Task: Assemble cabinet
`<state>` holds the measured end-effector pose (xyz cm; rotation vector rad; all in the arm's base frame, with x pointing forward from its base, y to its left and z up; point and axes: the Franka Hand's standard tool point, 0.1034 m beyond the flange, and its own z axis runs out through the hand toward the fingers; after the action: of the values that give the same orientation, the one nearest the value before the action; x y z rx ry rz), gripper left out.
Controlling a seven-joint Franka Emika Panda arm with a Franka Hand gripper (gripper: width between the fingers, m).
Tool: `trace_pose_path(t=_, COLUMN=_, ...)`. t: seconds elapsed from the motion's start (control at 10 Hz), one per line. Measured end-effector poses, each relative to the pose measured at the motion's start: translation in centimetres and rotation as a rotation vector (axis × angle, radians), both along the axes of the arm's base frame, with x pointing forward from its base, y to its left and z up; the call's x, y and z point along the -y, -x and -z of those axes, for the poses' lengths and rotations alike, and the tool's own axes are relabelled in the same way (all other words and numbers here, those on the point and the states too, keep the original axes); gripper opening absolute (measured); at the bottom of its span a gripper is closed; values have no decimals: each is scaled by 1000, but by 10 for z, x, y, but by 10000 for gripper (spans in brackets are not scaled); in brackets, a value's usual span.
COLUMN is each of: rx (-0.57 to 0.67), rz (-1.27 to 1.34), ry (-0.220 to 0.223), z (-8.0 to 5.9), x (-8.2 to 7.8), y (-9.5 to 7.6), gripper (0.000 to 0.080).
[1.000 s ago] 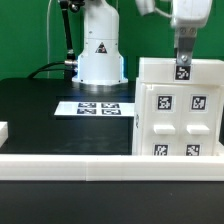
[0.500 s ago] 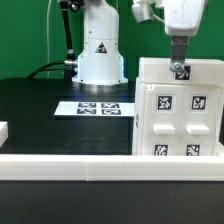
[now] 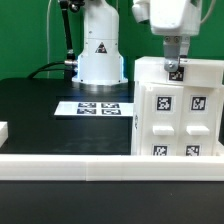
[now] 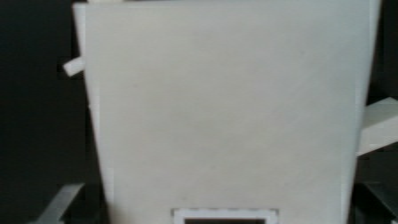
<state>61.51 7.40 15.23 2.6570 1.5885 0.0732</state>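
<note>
The cabinet (image 3: 180, 115) is a large white box standing at the exterior view's right, its front showing two tall doors, each with a handle and two tags. My gripper (image 3: 176, 60) comes down from above onto the cabinet's top edge, beside a small tag (image 3: 176, 69). In the wrist view the cabinet's white panel (image 4: 222, 100) fills the space between my fingers (image 4: 63, 203), with a tag (image 4: 222, 217) close to my gripper (image 4: 217, 205). The jaws stand closed against the panel's two sides. The cabinet's top sits level.
The marker board (image 3: 95, 108) lies flat on the black table (image 3: 40, 110) left of the cabinet. The arm's white base (image 3: 98, 50) stands behind it. A white rail (image 3: 70, 162) runs along the front edge, and a small white block (image 3: 3, 130) sits at the far left.
My gripper has barely moved. The cabinet's top edge has barely shifted with it.
</note>
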Motion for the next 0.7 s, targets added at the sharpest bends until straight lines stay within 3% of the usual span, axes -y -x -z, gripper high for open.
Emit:
trace_pose_path(t=0.4, rx=5, rz=403, ry=-29, z=0, x=-1, y=0, gripper=558)
trace_pose_path(t=0.7, rx=35, rz=853, ry=-84, z=0, x=-2, y=2, gripper=560)
